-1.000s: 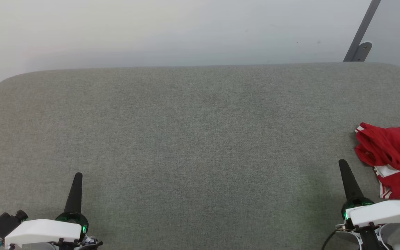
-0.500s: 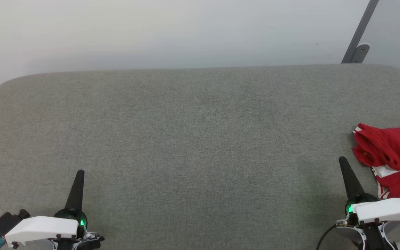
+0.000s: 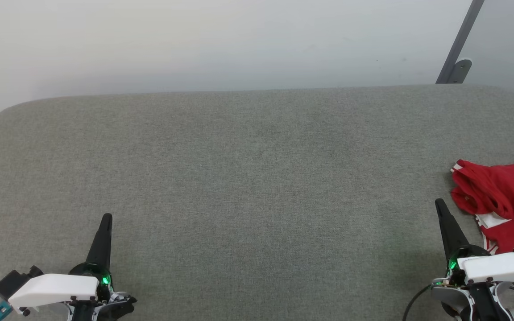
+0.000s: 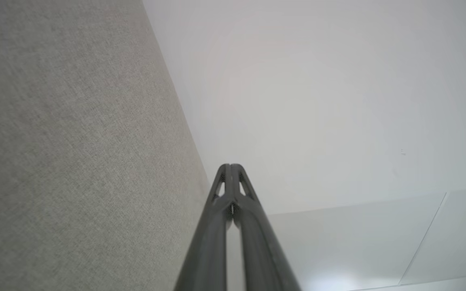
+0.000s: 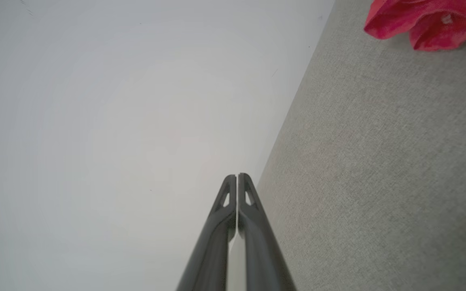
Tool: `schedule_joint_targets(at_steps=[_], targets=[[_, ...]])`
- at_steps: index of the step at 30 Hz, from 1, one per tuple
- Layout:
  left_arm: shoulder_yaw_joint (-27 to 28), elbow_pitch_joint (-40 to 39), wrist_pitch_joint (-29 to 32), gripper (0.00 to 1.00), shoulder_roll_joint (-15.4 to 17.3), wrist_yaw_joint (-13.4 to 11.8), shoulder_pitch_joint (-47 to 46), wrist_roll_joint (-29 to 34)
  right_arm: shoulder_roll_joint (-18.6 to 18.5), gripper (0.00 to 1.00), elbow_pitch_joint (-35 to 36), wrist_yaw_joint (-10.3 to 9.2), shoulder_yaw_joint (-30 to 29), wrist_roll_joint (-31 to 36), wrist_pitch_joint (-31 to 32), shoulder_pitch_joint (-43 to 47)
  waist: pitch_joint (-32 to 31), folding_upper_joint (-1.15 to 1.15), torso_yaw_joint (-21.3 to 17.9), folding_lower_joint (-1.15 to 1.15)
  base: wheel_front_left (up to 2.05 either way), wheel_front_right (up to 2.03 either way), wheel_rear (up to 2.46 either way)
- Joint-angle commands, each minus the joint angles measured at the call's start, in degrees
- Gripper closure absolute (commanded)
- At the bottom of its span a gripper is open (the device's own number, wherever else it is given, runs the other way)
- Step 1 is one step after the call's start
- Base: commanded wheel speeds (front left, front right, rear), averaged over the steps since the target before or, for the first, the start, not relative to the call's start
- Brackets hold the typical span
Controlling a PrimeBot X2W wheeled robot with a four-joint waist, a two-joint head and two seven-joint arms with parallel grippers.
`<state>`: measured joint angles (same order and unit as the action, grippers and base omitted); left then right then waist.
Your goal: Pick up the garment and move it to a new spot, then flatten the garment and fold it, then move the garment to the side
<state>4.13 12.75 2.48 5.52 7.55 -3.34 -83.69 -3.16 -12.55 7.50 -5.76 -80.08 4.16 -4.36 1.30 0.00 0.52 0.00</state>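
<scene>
A crumpled red shirt [image 3: 500,189] of soft fabric, with white panels and red-and-white striped trim, lies bunched at the right edge of the grey, felt-covered worktop [image 3: 257,178], which has rounded far corners. The frame cuts off part of the red shirt, so its long axis cannot be told. The visible heap turns a rolled red fold toward the worktop's middle, with a white band crossing it and a striped hem on the near side. In the right wrist view the red shirt [image 5: 415,22] shows a small pale tag [image 5: 445,19] inside a fold, its print too small to read.

The left fingers [image 3: 100,243] hang over the worktop's near left part and point at its far edge. They are pressed together on nothing, and the left wrist view [image 4: 212,226] shows the tips touching. The right fingers [image 3: 450,229] are likewise closed and empty [image 5: 217,234]. They hang over the worktop's near right part, just beside the red shirt but apart from it.

Beyond the worktop's far edge stands a pale wall [image 3: 239,40], with a slanted dark grey metal bar [image 3: 458,52] at the far right corner.
</scene>
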Motion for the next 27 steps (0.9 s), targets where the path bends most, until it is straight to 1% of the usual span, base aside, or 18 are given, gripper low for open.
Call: schedule_joint_targets(at_steps=[1, 27], targets=[[0.4, 0.0, 0.4, 1.0, 0.0, -0.1, -1.4, -1.2, -0.1, 1.0, 0.1, 0.0, -0.1, -1.2, 0.4, -0.9, 0.0, 0.0, 0.0, 0.0, 0.0, 0.0, 0.0], [1.6, 1.3, 3.3, 1.0, -2.0, -0.1, -3.1, -9.0, 0.0, 1.0, -1.5, -0.02, -0.4, -12.0, 2.0, -2.1, -1.0, 0.0, -0.5, 0.0, 0.0, 0.0, 0.0]])
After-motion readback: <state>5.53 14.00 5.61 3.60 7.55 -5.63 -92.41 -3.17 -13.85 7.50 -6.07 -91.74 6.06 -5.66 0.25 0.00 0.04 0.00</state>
